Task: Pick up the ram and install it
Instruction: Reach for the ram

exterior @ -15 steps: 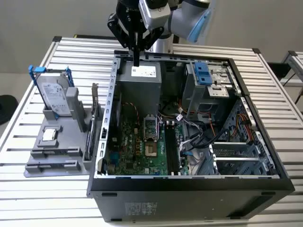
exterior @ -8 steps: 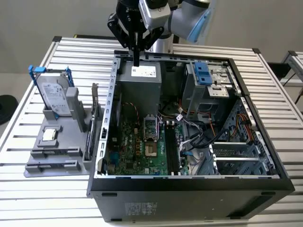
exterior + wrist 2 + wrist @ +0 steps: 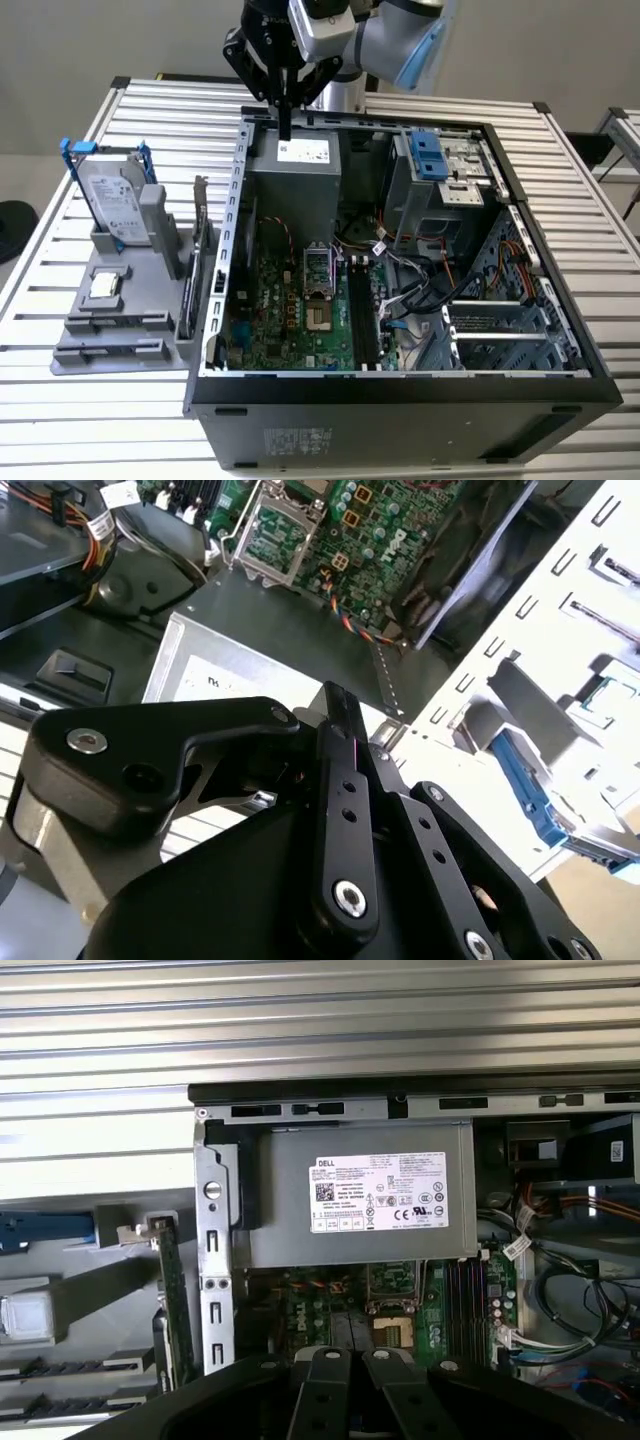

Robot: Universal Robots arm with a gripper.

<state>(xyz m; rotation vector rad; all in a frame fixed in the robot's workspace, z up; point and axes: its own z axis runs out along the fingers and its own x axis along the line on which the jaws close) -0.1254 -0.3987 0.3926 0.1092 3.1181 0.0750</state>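
The ram (image 3: 188,305) is a narrow dark strip standing on edge in the grey holder (image 3: 120,320), just outside the case's wall on the exterior view's left. In the first wrist view the ram (image 3: 158,1350) stands beside a longer green card. My gripper (image 3: 285,128) hangs high over the far corner of the open case (image 3: 400,385), by the power supply (image 3: 295,185), well away from the ram. Its fingers (image 3: 338,730) point down, pressed together with nothing between them. The black memory slots (image 3: 362,315) lie bare on the motherboard.
The holder also carries a hard drive in a blue frame (image 3: 110,195), a chip (image 3: 105,287) and an expansion card with a metal bracket (image 3: 203,235). Loose cables (image 3: 420,275) and a drive cage (image 3: 440,175) crowd the case's side on the exterior view's right. Everything rests on a slatted metal table (image 3: 590,230).
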